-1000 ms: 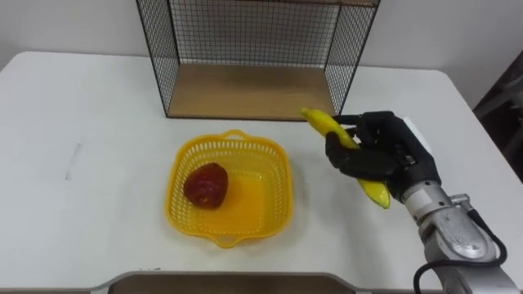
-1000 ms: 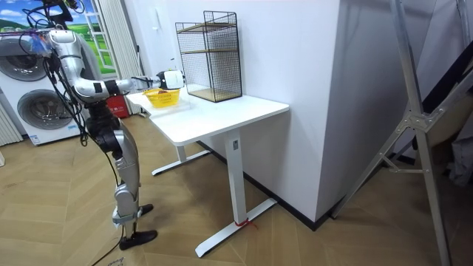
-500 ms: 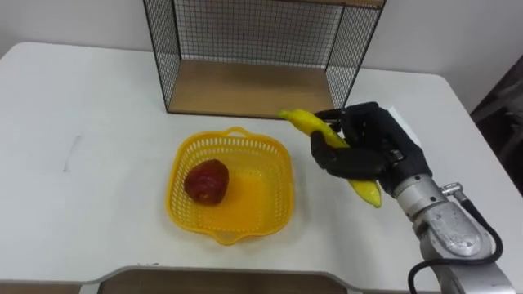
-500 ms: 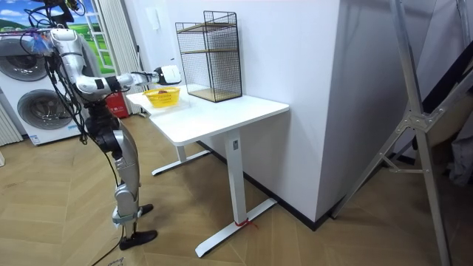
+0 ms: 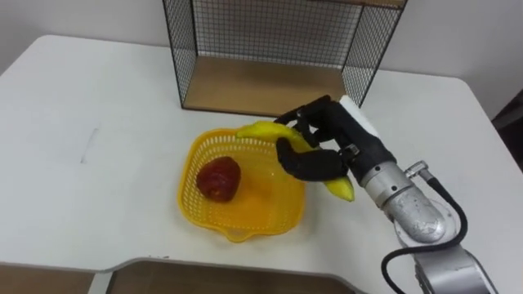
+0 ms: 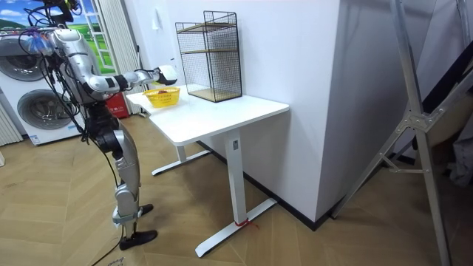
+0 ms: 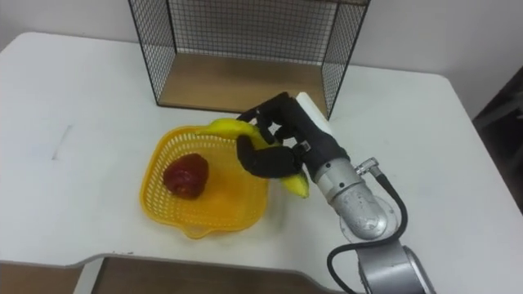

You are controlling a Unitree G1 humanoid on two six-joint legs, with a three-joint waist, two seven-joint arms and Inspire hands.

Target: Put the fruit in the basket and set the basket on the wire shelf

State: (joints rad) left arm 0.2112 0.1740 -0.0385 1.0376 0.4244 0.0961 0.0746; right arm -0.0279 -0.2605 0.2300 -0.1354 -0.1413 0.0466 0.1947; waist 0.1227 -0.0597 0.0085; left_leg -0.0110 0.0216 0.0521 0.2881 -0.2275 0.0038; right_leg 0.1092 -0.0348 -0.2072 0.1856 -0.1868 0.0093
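The robot's black right hand [image 5: 313, 162] is curling firmly round a yellow curved banana [image 5: 260, 129], holding it slanted above the right rim of the yellow plastic mesh basket [image 5: 204, 208], where a dark red fruit [image 5: 218, 178] is lying. The banana's lower end is hanging outside the rim, so letting go here is probably risking a tumble onto the white worktop [image 5: 98, 122], or a knock shifting the light basket

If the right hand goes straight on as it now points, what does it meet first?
Likely the basket's far rim, under the banana it holds; if the right hand clears that, the wire shelf behind. Height is unclear.
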